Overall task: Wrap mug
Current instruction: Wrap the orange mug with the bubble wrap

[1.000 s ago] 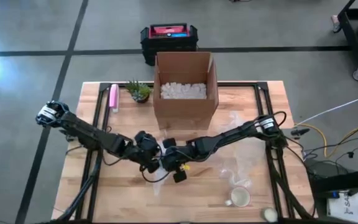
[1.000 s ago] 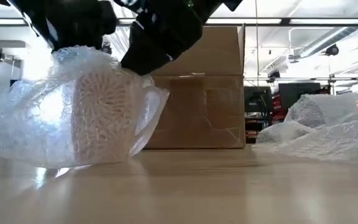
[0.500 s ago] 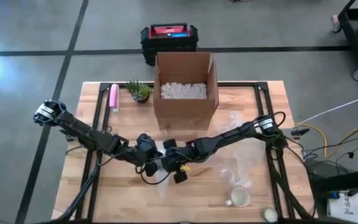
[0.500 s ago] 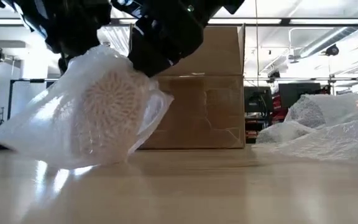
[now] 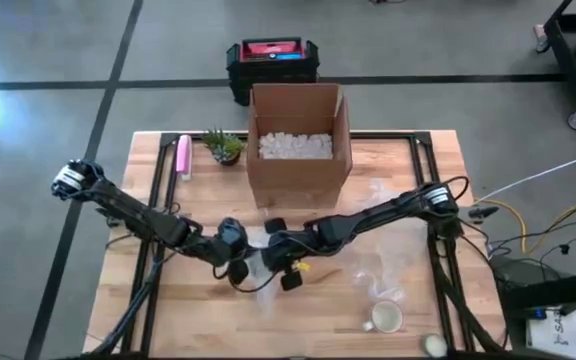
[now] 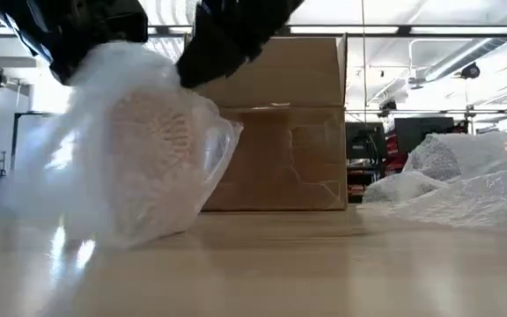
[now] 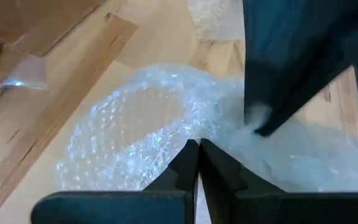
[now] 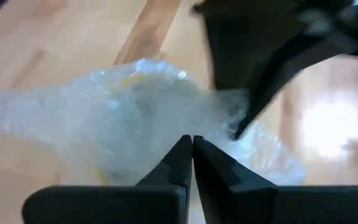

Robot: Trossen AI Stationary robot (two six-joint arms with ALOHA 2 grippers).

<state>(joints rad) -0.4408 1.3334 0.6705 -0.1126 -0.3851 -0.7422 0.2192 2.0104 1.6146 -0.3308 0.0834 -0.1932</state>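
Left claw (image 7: 197,149) pinched tight on bubble wrap (image 7: 142,130); right claw (image 8: 192,144) pinched on the same wrap from the opposite side. Bundle hangs between the two claws, low over the table (image 5: 198,310); mug inside visible through the wrap. Box (image 5: 298,140) beyond both claws, open, holding white packing peanuts (image 5: 295,145).
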